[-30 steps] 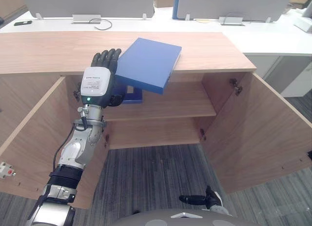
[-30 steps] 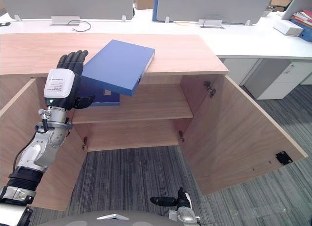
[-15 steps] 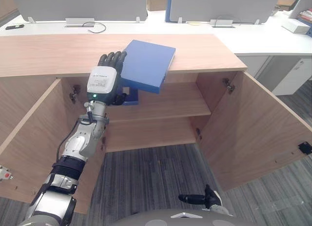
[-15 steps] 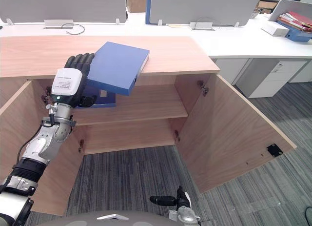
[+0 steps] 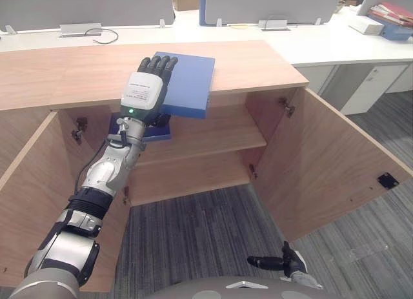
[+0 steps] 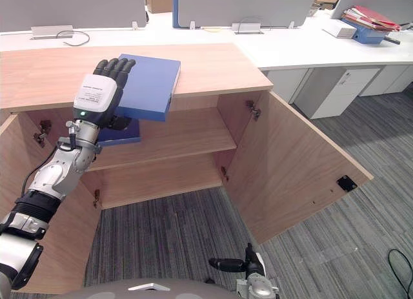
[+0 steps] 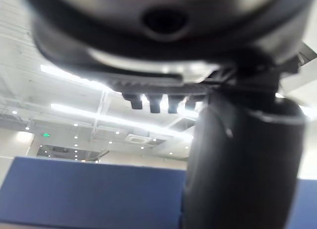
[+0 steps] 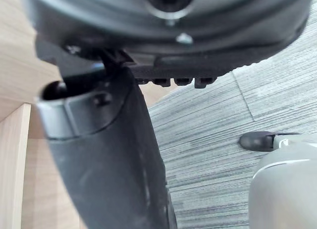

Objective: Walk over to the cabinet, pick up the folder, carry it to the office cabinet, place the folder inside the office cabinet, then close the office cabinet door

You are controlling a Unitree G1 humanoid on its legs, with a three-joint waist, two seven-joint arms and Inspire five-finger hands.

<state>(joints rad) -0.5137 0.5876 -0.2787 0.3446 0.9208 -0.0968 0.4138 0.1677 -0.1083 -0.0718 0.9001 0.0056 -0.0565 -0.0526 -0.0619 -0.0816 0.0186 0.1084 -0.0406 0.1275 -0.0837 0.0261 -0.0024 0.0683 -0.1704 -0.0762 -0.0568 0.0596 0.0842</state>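
Note:
My left hand (image 5: 147, 89) is open against the blue folder (image 5: 190, 82). The folder (image 7: 89, 189) hangs over the front edge of the wooden cabinet top (image 5: 258, 63), tilted down toward the open cabinet. Below it runs the upper shelf (image 5: 213, 128), where a second, darker blue flat item (image 5: 155, 131) lies just under my hand. My right hand (image 5: 277, 263) hangs close to my body with relaxed fingers, holding nothing.
Both cabinet doors stand open: the right door (image 5: 335, 163) swings out toward me, and the left door (image 5: 32, 195) runs beside my left arm. White desks (image 5: 310, 41) with screens stand behind the cabinet. Grey carpet (image 5: 206, 234) lies in front.
The whole view has shifted, so the camera moved. My left hand is still open against the folder at the cabinet's front edge; the folder now looks squarer to the cabinet top and a little higher.

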